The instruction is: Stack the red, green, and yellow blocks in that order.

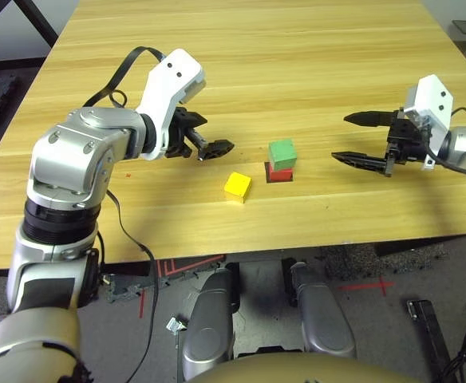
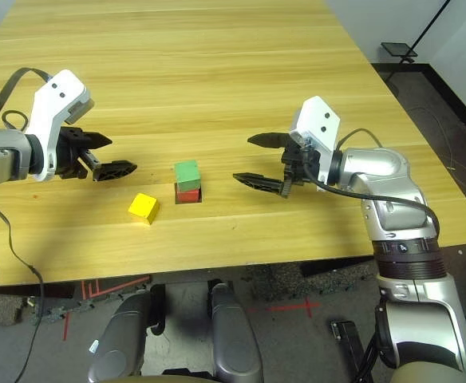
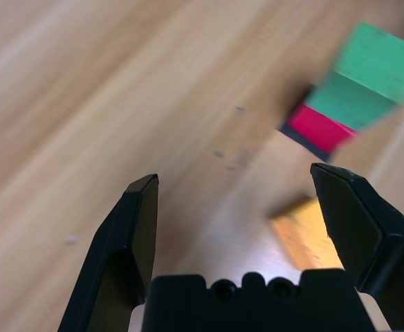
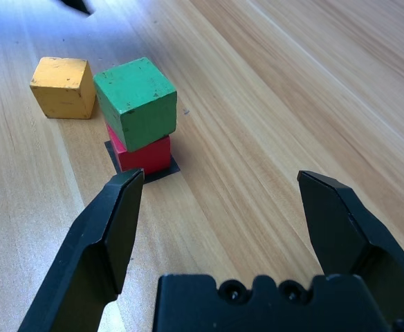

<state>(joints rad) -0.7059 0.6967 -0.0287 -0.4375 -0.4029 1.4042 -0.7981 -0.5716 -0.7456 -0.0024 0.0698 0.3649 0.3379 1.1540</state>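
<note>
The green block (image 1: 282,152) sits on top of the red block (image 1: 279,172), slightly twisted, and the red block rests on a flat black patch (image 4: 175,167). The yellow block (image 1: 237,186) lies alone on the table, just in front and to the left of that stack. My left gripper (image 1: 209,134) hangs open above the wood, left of the stack and behind the yellow block. On the other side my right gripper (image 1: 341,137) is open too, its fingers pointing at the stack from a short distance. Nothing is between either pair of fingers.
The blocks lie on a light wooden table (image 1: 297,48), whose front edge (image 1: 241,243) runs a little way in front of the yellow block. A black cable (image 1: 129,60) loops up behind my left wrist. Dark floor lies beyond the table's edges.
</note>
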